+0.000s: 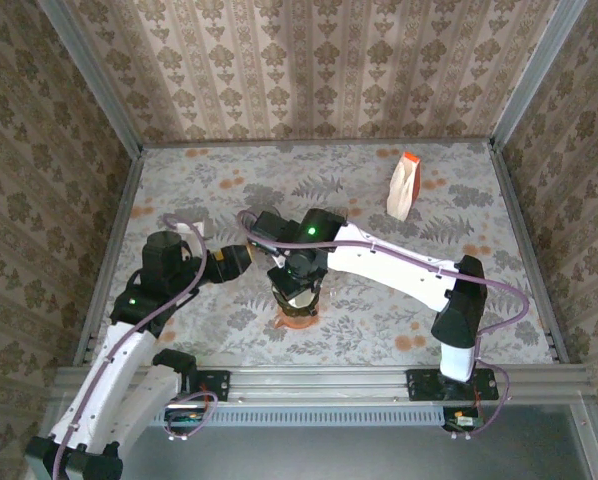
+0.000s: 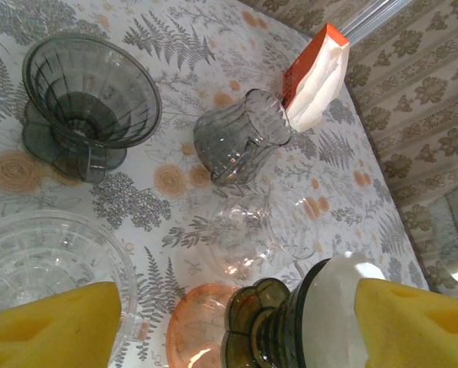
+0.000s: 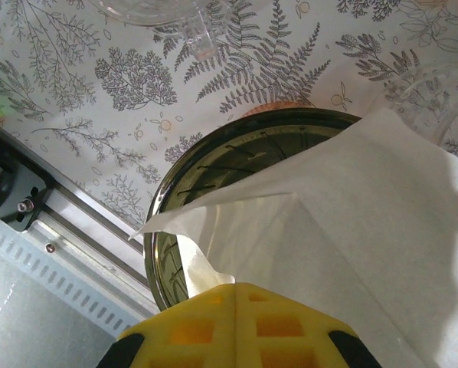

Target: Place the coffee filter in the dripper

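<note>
A dark green glass dripper (image 2: 271,326) stands on an orange saucer (image 2: 192,330) near the table's front middle. The white coffee filter (image 3: 351,230) lies partly opened across the dripper's rim (image 3: 214,165), one edge reaching down inside. My right gripper (image 3: 237,295) is shut on the filter's near edge, straight above the dripper (image 1: 297,300). My left gripper (image 2: 233,307) is open, level with the dripper and coming from the left. One yellow finger (image 2: 53,326) is well to one side and the other finger (image 2: 413,322) is still short of the filter-lined rim.
Other glass drippers stand behind: two grey ones (image 2: 87,96) (image 2: 240,138), a clear one (image 2: 267,230) and a clear bowl-shaped one (image 2: 37,257). The orange and white filter pack (image 1: 403,186) stands at the back right. The metal rail (image 3: 68,230) runs along the near edge.
</note>
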Action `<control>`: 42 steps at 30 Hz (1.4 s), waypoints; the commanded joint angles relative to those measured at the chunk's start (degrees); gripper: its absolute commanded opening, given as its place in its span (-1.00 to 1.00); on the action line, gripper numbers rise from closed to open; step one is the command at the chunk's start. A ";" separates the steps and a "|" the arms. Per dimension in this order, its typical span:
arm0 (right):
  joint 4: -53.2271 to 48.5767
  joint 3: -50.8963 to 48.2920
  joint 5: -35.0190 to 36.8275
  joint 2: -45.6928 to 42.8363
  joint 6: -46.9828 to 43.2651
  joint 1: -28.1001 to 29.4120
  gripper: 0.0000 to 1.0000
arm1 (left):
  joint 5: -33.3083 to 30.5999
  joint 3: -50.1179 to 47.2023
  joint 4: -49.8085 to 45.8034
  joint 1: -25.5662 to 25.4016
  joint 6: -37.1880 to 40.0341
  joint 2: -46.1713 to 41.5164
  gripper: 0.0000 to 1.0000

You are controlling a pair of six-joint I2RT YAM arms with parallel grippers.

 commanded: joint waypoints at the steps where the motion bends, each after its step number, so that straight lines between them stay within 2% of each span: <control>1: 0.95 -0.96 -0.11 -0.37 -0.55 0.38 -1.00 | 4.17 -1.25 1.16 -0.04 0.02 0.17 0.46; 3: 1.40 -1.41 -0.27 -0.65 -0.46 0.38 -1.00 | 6.14 -1.87 1.85 -0.78 -0.57 0.70 0.37; 7: 2.30 -2.50 -0.22 -1.40 -0.37 0.38 -1.00 | 7.18 -2.07 2.22 -4.12 -0.91 1.38 0.32; 14: 4.76 -5.43 0.51 -3.43 0.39 0.37 -1.00 | 6.48 -1.89 -0.19 -10.56 -2.08 2.84 0.34; 17: 6.12 -6.81 0.80 -4.65 0.66 0.38 -0.87 | 6.89 -1.28 -0.99 -10.95 -1.92 3.82 0.34; 28: 8.34 -9.11 1.61 -8.70 0.51 0.35 -0.20 | 6.39 -0.60 -3.32 -10.94 -2.01 4.59 0.32; 36: 11.27 -13.19 3.10 -14.80 0.94 0.37 0.30 | 6.20 1.24 -3.67 -10.77 -2.04 4.84 0.36; 42: 9.83 -14.77 6.77 -18.12 0.22 -0.92 0.42 | 6.36 3.26 -5.32 -10.86 -1.14 6.45 0.36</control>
